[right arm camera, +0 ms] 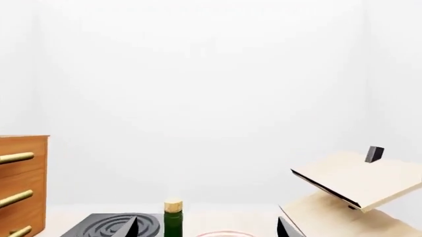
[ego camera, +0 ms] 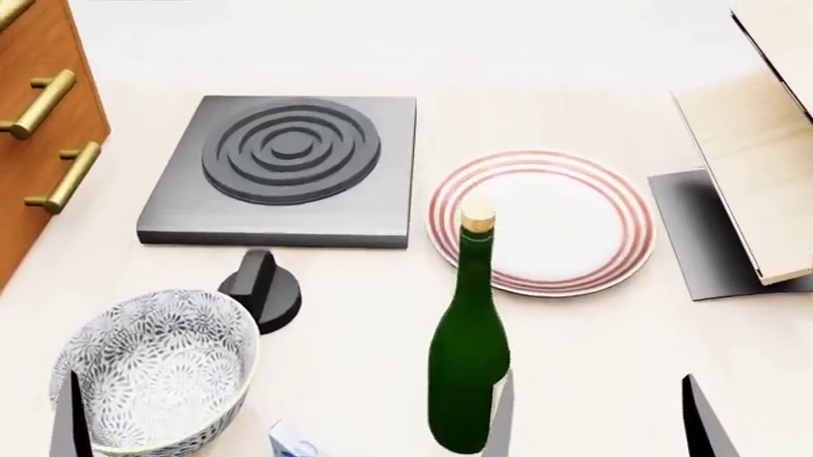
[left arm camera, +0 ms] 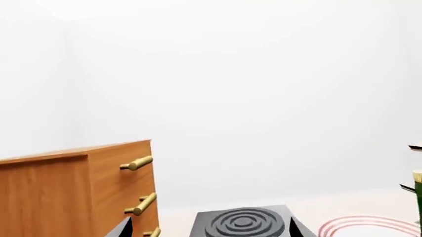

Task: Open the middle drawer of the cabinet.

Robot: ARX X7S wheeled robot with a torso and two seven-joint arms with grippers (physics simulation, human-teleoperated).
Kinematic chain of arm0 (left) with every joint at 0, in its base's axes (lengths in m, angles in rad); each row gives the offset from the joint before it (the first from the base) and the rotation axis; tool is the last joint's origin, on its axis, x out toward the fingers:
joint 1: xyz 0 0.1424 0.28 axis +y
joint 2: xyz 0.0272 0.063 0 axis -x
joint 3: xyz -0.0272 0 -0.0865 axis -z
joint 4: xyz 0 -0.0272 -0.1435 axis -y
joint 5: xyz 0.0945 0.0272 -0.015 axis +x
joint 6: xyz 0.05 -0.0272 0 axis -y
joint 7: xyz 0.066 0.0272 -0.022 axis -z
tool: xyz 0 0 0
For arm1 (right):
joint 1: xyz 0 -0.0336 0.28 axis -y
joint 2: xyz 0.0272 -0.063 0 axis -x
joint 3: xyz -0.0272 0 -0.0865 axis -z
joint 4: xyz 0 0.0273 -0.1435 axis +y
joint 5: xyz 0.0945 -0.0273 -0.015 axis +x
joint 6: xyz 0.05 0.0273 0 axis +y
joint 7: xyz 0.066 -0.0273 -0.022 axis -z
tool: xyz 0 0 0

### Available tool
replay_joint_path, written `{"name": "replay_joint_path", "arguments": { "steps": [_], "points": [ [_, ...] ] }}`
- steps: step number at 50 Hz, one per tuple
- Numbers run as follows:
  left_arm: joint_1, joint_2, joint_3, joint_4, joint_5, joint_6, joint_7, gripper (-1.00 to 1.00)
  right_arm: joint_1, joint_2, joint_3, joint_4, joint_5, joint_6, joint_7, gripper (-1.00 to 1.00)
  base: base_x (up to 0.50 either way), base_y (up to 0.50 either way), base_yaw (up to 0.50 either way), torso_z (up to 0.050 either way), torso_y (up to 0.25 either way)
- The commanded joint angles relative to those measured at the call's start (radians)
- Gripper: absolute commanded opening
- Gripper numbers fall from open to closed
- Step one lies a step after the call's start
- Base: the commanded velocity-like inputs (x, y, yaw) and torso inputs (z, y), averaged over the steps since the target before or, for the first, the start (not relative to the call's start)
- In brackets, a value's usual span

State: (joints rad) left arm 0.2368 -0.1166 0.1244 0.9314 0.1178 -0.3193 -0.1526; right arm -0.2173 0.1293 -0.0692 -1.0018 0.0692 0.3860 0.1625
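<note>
The cabinet (ego camera: 32, 67) is orange-brown wood and stands at the far left edge of the head view. The middle drawer's brass handle (ego camera: 38, 105) sits between the top handle (ego camera: 10, 11) and the lowest handle (ego camera: 64, 176). All drawer fronts look flush. The left wrist view shows the cabinet (left arm camera: 59, 192) and the middle handle (left arm camera: 142, 204) ahead. The right wrist view shows the middle handle too (right arm camera: 15, 197). My left gripper (left arm camera: 209, 229) is open and empty, well short of the cabinet. My right gripper (ego camera: 604, 424) is open and empty near the front edge.
A grey burner plate (ego camera: 286, 171) lies beside the cabinet. A patterned bowl (ego camera: 152, 367) and a black knob (ego camera: 263, 286) sit in front of it. A green bottle (ego camera: 470, 362) stands by a red-ringed plate (ego camera: 546, 219). A pale wooden rack (ego camera: 763, 143) is at the right.
</note>
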Motion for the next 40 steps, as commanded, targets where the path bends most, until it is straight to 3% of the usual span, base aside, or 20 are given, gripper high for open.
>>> {"name": "replay_joint_path", "arguments": {
  "steps": [1, 11, 40],
  "points": [
    [0.004, -0.014, 0.015, 0.021, -0.001, -0.011, -0.016, 1.0, 0.0, 0.018, -0.02, -0.018, -0.003, 0.013, 0.022, 1.0, 0.5, 0.0, 0.0, 0.0, 0.0],
    [0.002, -0.023, 0.019, 0.022, -0.005, -0.015, -0.03, 1.0, -0.004, 0.035, -0.037, -0.012, -0.037, -0.011, 0.046, 1.0, 0.5, 0.05, 0.0, 0.0, 0.0],
    [0.006, -0.045, 0.037, 0.035, -0.017, -0.019, -0.061, 1.0, -0.01, 0.061, -0.043, -0.022, -0.003, -0.024, 0.079, 1.0, 0.2, 0.5, 0.0, 0.0, 0.001]
  ]
}}
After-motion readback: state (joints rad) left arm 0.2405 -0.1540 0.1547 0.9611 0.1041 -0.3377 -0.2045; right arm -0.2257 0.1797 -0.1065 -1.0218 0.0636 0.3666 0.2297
